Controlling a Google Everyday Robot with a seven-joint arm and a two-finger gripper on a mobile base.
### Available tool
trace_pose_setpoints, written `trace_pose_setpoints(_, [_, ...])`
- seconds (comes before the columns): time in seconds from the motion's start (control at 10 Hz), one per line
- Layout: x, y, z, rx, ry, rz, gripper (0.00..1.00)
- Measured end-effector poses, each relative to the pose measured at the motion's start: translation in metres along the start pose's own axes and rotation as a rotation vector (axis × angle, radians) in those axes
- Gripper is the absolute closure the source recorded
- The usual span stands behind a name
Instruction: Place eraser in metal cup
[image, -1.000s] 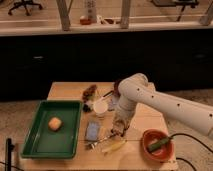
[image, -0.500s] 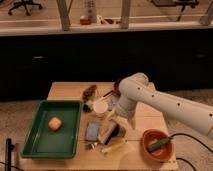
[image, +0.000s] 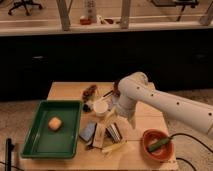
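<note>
My gripper (image: 114, 126) hangs from the white arm (image: 150, 97), low over a cluster of small things at the table's middle. A small block with a dark face and a tan body, the eraser (image: 113, 133), lies right under the gripper; I cannot tell whether it is held. A small greyish cup with a dark inside (image: 88, 106), apparently the metal cup, stands just left of the white cup (image: 100, 107). It is up and to the left of the gripper.
A flat blue pad (image: 87, 131) and a pale card (image: 99, 135) lie left of the gripper. A green tray (image: 35, 142) with a yellowish lump (image: 54, 123) sits at the left. A red-brown bowl (image: 150, 150) with a green item stands at front right. A yellow object (image: 116, 147) lies near the front edge.
The gripper has stayed in place over the cluster. Some of the small things under it have visibly moved.
</note>
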Motion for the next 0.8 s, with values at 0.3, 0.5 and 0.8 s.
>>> trace_pose_setpoints(0.3, [-0.0010,-0.0004,-0.0006,-0.004,-0.001,-0.010,0.20])
trace_pose_setpoints(0.5, [-0.0020,0.0000,-0.0015,-0.006,-0.001,-0.013,0.20])
trace_pose_setpoints(0.8, [-0.0031,0.0001,-0.0027,-0.008,0.001,-0.018,0.20])
